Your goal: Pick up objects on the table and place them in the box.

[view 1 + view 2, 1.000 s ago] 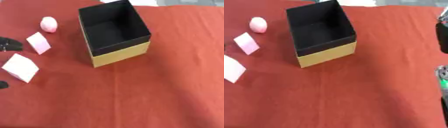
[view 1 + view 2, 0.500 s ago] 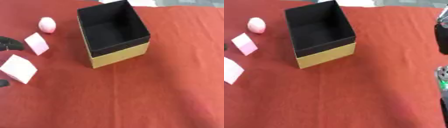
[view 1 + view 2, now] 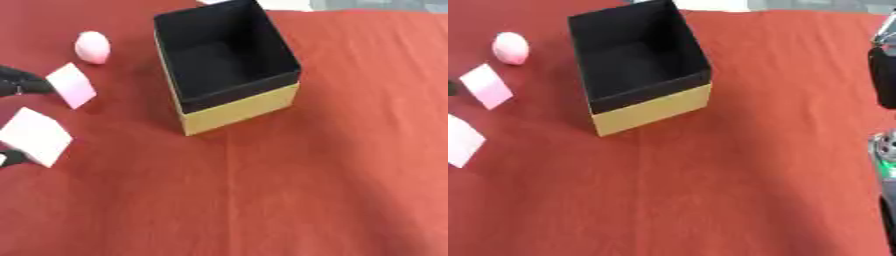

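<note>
An open box [image 3: 229, 70], black inside with tan outer walls, stands at the upper middle of the red table. To its left lie a pink egg-shaped thing [image 3: 92, 47], a small pink block [image 3: 72, 85] and a larger white block [image 3: 35, 136]. My left hand [image 3: 19, 83] comes in at the left edge, its dark fingers stretched out with the tips right at the pink block's left side. Another dark tip shows low beside the white block. It holds nothing. Only parts of my right arm [image 3: 883, 70] show at the right edge; the hand itself is out of sight.
Red cloth [image 3: 289, 190] covers the whole table, with wide bare room in front of and to the right of the box. Something white [image 3: 710, 5] lies at the far edge behind the box.
The left hand's fingers have crept slightly right, up to the pink block. The picture has shifted a little. The blocks, egg and box have not moved.
</note>
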Controlling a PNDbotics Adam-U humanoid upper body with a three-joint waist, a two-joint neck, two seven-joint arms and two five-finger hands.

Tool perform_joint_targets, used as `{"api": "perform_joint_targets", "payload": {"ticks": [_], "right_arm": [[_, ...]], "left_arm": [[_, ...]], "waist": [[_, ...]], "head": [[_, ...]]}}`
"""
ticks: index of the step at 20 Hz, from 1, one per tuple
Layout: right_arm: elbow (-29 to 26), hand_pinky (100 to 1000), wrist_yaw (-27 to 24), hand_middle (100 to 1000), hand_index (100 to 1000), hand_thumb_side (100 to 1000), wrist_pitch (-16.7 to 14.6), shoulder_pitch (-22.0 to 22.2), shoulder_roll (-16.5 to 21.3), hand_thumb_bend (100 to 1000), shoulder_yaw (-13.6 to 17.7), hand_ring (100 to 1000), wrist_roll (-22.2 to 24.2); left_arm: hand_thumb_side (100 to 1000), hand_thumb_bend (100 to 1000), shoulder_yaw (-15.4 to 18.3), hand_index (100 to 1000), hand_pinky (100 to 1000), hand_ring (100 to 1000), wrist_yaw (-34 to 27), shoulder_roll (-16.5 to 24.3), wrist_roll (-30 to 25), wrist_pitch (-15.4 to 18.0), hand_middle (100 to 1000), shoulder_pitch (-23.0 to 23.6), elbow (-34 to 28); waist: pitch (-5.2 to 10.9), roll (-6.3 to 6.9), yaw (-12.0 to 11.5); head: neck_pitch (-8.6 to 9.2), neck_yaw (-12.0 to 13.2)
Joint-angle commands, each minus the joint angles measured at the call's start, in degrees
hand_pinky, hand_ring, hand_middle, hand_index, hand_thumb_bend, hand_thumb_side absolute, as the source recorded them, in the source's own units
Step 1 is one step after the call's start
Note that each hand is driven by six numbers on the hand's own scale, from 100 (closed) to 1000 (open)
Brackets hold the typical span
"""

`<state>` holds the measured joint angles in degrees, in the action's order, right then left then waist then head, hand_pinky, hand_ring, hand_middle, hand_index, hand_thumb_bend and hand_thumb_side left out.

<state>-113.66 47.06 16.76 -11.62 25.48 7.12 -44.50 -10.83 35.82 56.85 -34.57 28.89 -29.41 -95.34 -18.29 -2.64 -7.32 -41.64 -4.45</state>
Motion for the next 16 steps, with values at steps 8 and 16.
{"api": "perform_joint_targets", "payload": {"ticks": [8,16], "right_arm": [[-0.93,809,-0.63,773,877,698,0.23,-0.71,0.80,100,0.12,740,-0.60],[-0.93,809,-0.82,772,877,697,0.17,-0.89,0.67,100,0.07,738,-0.69]], "left_arm": [[773,525,-0.76,1000,830,901,3.17,-0.21,-7.11,6.16,916,-2.70,4.31],[678,522,-1.58,1000,821,894,5.17,-0.91,-7.93,7.45,904,-3.29,6.98]], "waist": [[0.51,-0.08,0.32],[0.26,-0.26,0.66]], "head": [[1.20,0.19],[1.37,0.15]]}}
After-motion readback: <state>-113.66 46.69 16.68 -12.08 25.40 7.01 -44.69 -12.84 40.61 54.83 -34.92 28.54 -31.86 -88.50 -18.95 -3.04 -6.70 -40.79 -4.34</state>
